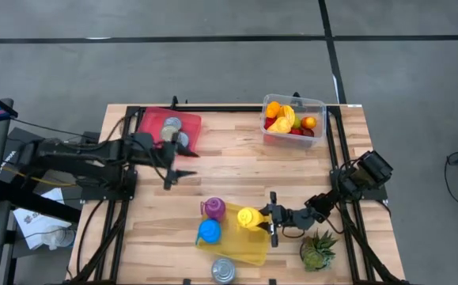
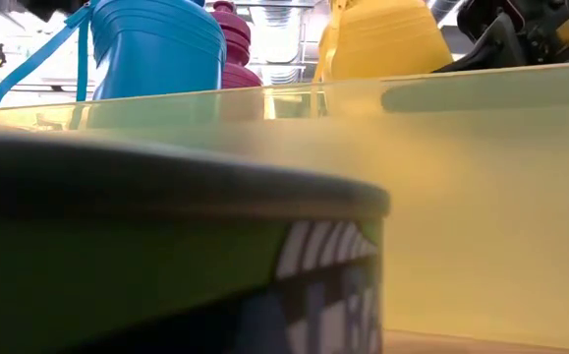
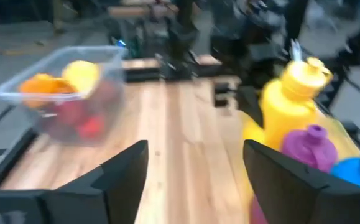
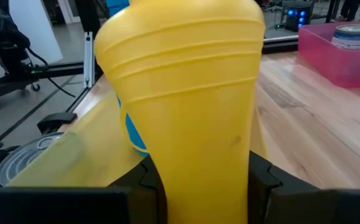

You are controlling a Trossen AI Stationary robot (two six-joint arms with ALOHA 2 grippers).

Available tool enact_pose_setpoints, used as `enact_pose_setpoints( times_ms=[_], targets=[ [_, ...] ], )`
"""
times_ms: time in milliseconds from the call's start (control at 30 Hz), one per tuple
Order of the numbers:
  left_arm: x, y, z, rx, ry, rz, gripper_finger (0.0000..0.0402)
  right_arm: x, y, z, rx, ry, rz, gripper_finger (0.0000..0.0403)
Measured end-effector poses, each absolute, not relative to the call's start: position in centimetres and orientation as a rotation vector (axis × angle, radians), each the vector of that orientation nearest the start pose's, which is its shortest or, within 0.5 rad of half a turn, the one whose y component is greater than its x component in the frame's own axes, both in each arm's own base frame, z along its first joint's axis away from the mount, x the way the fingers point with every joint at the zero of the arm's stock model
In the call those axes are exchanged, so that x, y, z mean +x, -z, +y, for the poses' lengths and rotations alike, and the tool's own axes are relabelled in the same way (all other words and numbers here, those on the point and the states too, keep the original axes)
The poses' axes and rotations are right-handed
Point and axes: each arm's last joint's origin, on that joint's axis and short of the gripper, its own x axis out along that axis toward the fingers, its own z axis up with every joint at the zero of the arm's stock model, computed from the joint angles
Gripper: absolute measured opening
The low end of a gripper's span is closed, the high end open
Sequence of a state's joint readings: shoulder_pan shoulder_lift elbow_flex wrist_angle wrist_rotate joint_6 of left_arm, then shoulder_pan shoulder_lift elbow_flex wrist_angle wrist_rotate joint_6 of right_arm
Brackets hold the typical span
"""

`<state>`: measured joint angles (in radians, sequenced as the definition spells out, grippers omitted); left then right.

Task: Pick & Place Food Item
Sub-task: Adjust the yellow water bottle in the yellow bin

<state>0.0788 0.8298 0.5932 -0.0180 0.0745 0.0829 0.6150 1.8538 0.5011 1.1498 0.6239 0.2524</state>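
Observation:
A yellow bottle [image 1: 248,216] stands upright in a translucent yellow bin [image 1: 240,252], next to a purple bottle [image 1: 213,208] and a blue bottle [image 1: 209,231]. My right gripper [image 1: 270,219] reaches in from the table's right and is shut on the yellow bottle [image 4: 192,106]. My left gripper [image 1: 175,171] hovers open over bare wood near a red tray [image 1: 156,120] and touches nothing. A clear tub of fruit [image 1: 292,119] sits at the far right. In the low view the bin wall [image 2: 461,197] hides the bottles' bases. My right gripper pinches the yellow bottle's body [image 4: 229,174] between its two fingers [image 4: 147,182], one on each side. The fingers come level from the table's right side. The bottle stays upright in the hold; I cannot tell whether its base rests on the bin floor.
Three tins lie in the red tray at the far left. A tin [image 1: 223,271] stands at the near edge, just in front of the yellow bin. A small spiky green plant [image 1: 317,250] sits under my right arm. Bare wood lies open in the table's middle [image 1: 236,170].

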Motion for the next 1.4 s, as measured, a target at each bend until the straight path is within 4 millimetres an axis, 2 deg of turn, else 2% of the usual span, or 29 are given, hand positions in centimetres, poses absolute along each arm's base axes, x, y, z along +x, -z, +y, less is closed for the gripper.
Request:
enact_pose_setpoints(
  times_ms=[233, 533, 833, 1133, 1400],
  targets=[
    [23.3, -28.6, -1.4, 0.158, 0.134, 0.408, 0.0296, 25.3, -11.1, 15.2, 0.145, 0.046, 0.173, 0.0111],
    [28.1, -30.7, -4.2, 0.225, 0.234, 0.493, 0.0299, 25.4, -11.1, 15.0, 0.151, 0.053, 0.174, 0.0111],
    [32.4, -29.5, -6.2, 0.224, 0.328, 0.601, 0.0299, 25.7, -11.0, 14.5, 0.164, 0.058, 0.183, 0.0111],
    [34.4, -29.3, -6.9, 0.220, 0.347, 0.605, 0.0299, 25.8, -11.0, 14.3, 0.171, 0.067, 0.184, 0.0111],
    [35.6, -27.5, -7.2, 0.180, 0.392, 0.638, 0.0299, 25.9, -10.9, 14.0, 0.174, 0.078, 0.194, 0.0111]
  ],
)
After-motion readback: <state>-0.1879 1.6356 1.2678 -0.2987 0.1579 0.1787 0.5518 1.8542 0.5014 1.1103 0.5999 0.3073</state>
